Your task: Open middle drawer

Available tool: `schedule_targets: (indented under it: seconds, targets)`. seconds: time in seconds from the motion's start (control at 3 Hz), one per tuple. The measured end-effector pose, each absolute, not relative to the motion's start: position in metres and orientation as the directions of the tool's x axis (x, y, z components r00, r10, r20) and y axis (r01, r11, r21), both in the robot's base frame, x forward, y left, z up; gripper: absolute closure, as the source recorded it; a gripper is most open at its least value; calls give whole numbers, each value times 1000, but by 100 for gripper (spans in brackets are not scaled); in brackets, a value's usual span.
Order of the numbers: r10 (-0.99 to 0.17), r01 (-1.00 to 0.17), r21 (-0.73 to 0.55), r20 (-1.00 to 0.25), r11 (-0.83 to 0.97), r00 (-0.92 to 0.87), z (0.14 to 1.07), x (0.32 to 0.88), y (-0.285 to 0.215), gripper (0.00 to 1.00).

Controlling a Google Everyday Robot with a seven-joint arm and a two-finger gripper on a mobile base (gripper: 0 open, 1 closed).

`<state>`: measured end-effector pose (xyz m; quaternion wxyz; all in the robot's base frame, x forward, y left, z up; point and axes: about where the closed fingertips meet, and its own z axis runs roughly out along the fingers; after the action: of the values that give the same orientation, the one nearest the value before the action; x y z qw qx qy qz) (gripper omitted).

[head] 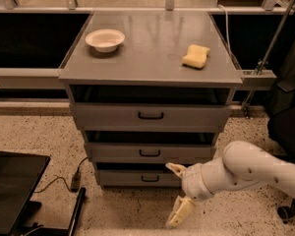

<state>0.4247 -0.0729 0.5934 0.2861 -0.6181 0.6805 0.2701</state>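
Note:
The middle drawer (113,153) is the second of three grey drawers in the metal cabinet, shut, with a small black loop handle (150,153) at its centre. My gripper (178,191) is low in front of the cabinet, below and a little right of that handle, level with the lowest drawer (123,178). Its two pale fingers (180,213) are spread apart and hold nothing. One fingertip overlaps the lowest drawer's front. The white arm (255,168) comes in from the right.
The top drawer (151,115) sits above. On the cabinet top (152,43) are a white bowl (104,39) and a yellow sponge (196,56). A black flat object (12,188) and a cable (64,178) lie on the floor at left. A dark chair base (287,132) is at right.

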Motion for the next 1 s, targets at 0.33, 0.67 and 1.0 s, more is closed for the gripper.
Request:
schedule_targets:
  seconds: [0.33,0.67,1.0]
  targets:
    - [-674,-995,22,-735,96,-81,528,455,-37,0]
    - [-668,-995,33,-739,95,-88,518,455,-30,0]
    - [-676,-994,32,-731,106,-95,515,452,-29,0]
